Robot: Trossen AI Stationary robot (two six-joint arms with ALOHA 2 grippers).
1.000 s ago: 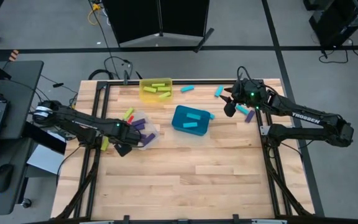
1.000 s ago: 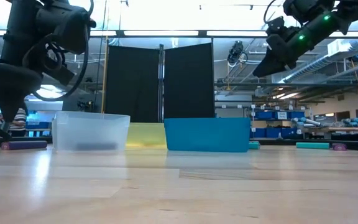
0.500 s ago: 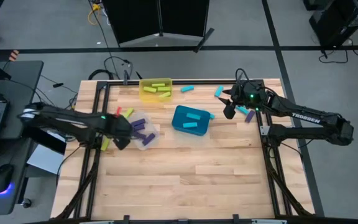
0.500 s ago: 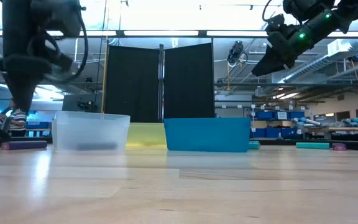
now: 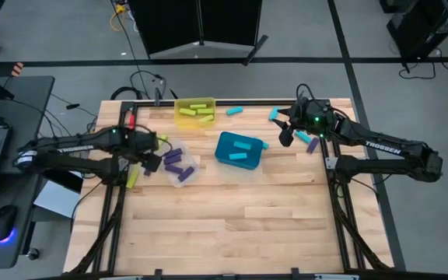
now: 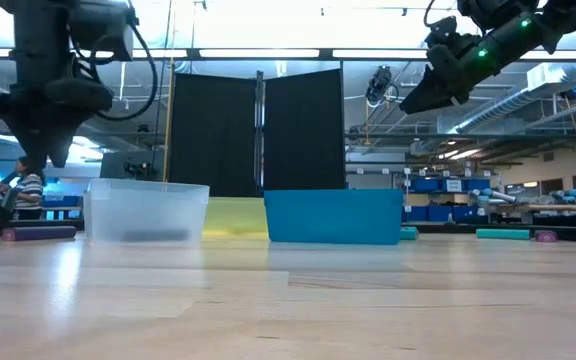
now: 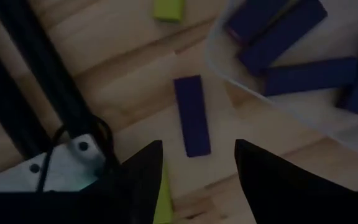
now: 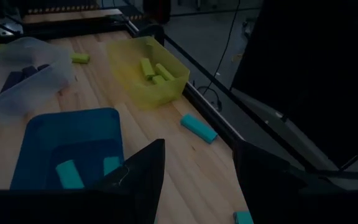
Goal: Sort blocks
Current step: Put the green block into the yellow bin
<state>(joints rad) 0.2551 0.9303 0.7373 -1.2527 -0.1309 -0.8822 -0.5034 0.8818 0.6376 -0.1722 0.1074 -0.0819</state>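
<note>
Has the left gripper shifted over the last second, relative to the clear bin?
Yes. The left gripper, jaws open, has moved from the clear bin's near-left corner toward the table's far side, now beside the bin's left edge.

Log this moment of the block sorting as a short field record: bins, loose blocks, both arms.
clear bin: holds purple blocks
yellow bin: holds yellow-green blocks
teal bin: holds two cyan blocks
loose purple block: on the table beside the clear bin
loose cyan block: on the table right of the yellow bin
left gripper: jaws open, empty, above the loose purple block
right gripper: jaws open, empty, raised over the table's far right part
</note>
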